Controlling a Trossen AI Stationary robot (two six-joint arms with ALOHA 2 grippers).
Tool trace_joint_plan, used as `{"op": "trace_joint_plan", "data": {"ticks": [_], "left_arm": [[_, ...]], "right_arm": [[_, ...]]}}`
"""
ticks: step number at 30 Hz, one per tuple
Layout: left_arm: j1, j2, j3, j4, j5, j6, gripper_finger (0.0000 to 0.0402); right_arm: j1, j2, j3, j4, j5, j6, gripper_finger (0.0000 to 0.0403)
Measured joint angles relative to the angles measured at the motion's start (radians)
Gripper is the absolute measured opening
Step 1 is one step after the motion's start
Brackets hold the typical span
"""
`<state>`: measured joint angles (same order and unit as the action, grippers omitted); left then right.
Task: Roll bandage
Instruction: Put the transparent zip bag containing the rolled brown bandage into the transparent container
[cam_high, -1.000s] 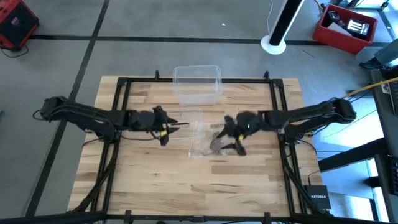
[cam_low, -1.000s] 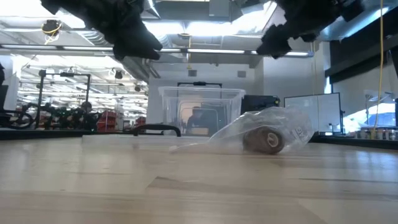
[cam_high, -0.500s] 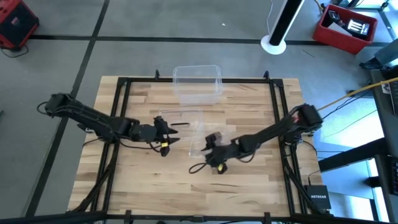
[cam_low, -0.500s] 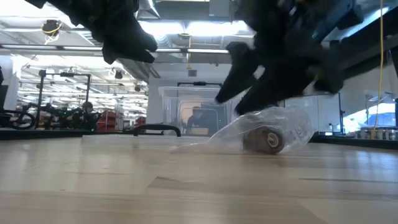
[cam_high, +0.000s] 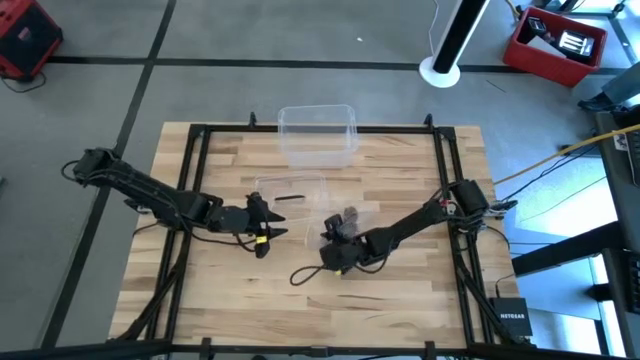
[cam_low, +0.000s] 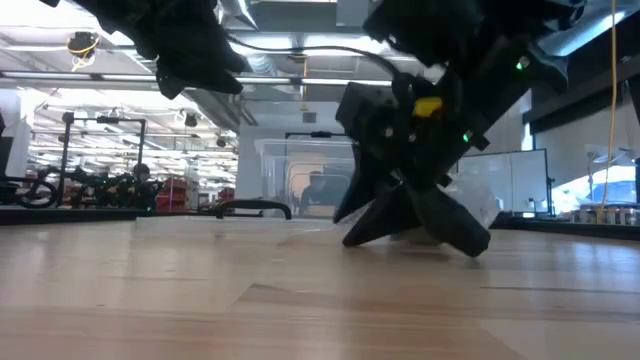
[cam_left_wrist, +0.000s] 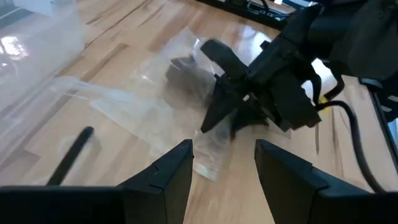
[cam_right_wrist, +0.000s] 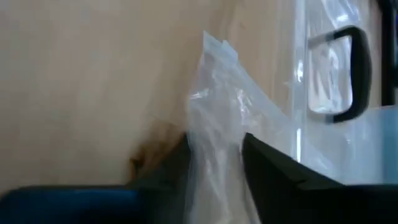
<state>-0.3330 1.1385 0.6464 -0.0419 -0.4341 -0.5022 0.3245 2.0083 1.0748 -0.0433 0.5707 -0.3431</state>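
Note:
The bandage (cam_left_wrist: 185, 66) is a brown roll inside a crinkled clear plastic bag (cam_left_wrist: 155, 109) that lies flat on the table's middle (cam_high: 343, 220). My right gripper (cam_high: 332, 243) is down at the table on the bag's near end, closing on the plastic (cam_right_wrist: 216, 140). In the low view it (cam_low: 405, 225) hides the roll. My left gripper (cam_high: 268, 236) hangs open above the table to the bag's left, its fingers (cam_left_wrist: 180, 168) pointing at the bag, with nothing between them. My right gripper has the bag's near end (cam_right_wrist: 214, 163) between its two fingers, and the crinkled plastic fills the gap. The fingers (cam_right_wrist: 273, 174) slant down from the table's near right side, with their tips at the tabletop. The rest of the bag lies slack on the table.
A clear plastic box (cam_high: 318, 135) stands at the table's far edge. Its flat clear lid with a dark handle (cam_high: 290, 196) lies between the box and the bag. A black cable loop (cam_high: 303, 274) hangs by my right gripper. Bare wood lies toward the near edge.
My right gripper has come down from above the bag to the tabletop at the bag's near end, moving toward the near edge and turning as it sank. My left gripper has shifted toward the near edge. The roll has shifted a little toward the far edge.

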Motion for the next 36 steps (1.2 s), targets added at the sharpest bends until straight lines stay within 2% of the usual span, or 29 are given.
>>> {"op": "trace_joint_plan", "data": {"ticks": [4, 5, 9, 15, 19, 22, 29, 36], "left_arm": [[-0.003, 0.000, 0.000, -0.001, -0.014, 0.003, 0.0166], [-0.003, 0.000, 0.000, -0.001, -0.018, 0.003, 0.0166], [-0.003, 0.000, 0.000, -0.001, -0.023, 0.003, 0.0166], [-0.003, 0.000, 0.000, -0.003, -0.025, 0.020, 0.0166], [-0.003, 0.000, 0.000, -0.001, -0.025, 0.024, 0.0166], [-0.002, 0.000, 0.000, -0.001, -0.026, 0.030, 0.0166], [-0.002, -0.030, 0.000, -0.001, -0.092, 0.110, 0.0166], [-0.001, -0.143, 0.000, 0.002, -0.191, 0.274, 0.0166]], "right_arm": [[0.030, -0.005, -0.002, -0.009, 0.059, 0.007, 0.0028], [0.041, -0.008, -0.003, -0.015, 0.075, 0.015, 0.0015], [0.095, -0.073, -0.006, -0.091, 0.110, 0.129, 0.0009], [0.155, -0.276, -0.005, -0.267, 0.067, 0.359, 0.0005], [0.151, -0.439, -0.005, -0.311, 0.027, 0.445, 0.0006], [0.125, -0.549, -0.005, -0.307, 0.033, 0.446, 0.0004], [-0.016, -0.714, -0.003, -0.235, 0.149, 0.395, 0.0003], [-0.256, -0.706, -0.003, 0.114, 0.138, 0.202, 0.0002]]}}
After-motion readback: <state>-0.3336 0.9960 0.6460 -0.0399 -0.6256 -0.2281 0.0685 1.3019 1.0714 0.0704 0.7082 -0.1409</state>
